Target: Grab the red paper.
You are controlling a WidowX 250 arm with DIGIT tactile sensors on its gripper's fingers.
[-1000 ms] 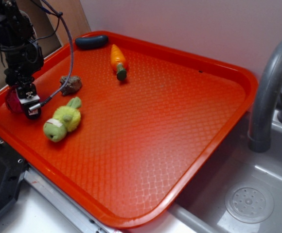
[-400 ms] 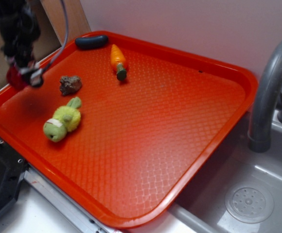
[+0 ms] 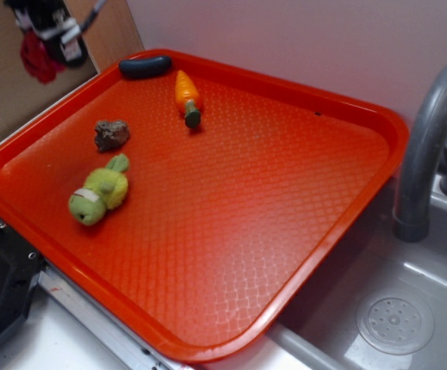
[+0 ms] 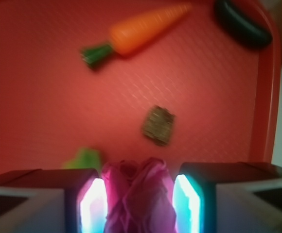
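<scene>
Red paper [image 4: 137,194] sits pinched betw. the two jaws of the gripper [image 4: 137,196]; wrist view shows both lit pads pressed against its wrinkly sides, jaws narrowed to the width of the ball. In ext. view the paper [image 3: 37,55] hangs under the gripper [image 3: 50,38] at top left, well above the tray [image 3: 285,223] and outside its left rim, w/ brown board behind it. Image there is blurred, so finger detail can't be made out.

No labels or writing readable anywhere.

Near to far in ext. view: dark edge of some device at bottom left, then the tray on the counter [image 3: 46,339]. On the tray, nearest, a green plush [image 3: 98,191] lying on its side; just beyond it, apart, a rock [image 3: 111,134]; farther back a toy carrot [image 3: 187,96], leaf end toward camera; at the far rim a black oblong [image 3: 145,66]. To the right, a sink [image 3: 397,316] w/ round drain cover and a grey faucet [image 3: 428,146] curving up.

Wrist view: rock [image 4: 158,125] just beyond the paper, carrot [image 4: 141,34] and oblong [image 4: 242,24] farther, plush [image 4: 85,158] peeking at left jaw.
</scene>
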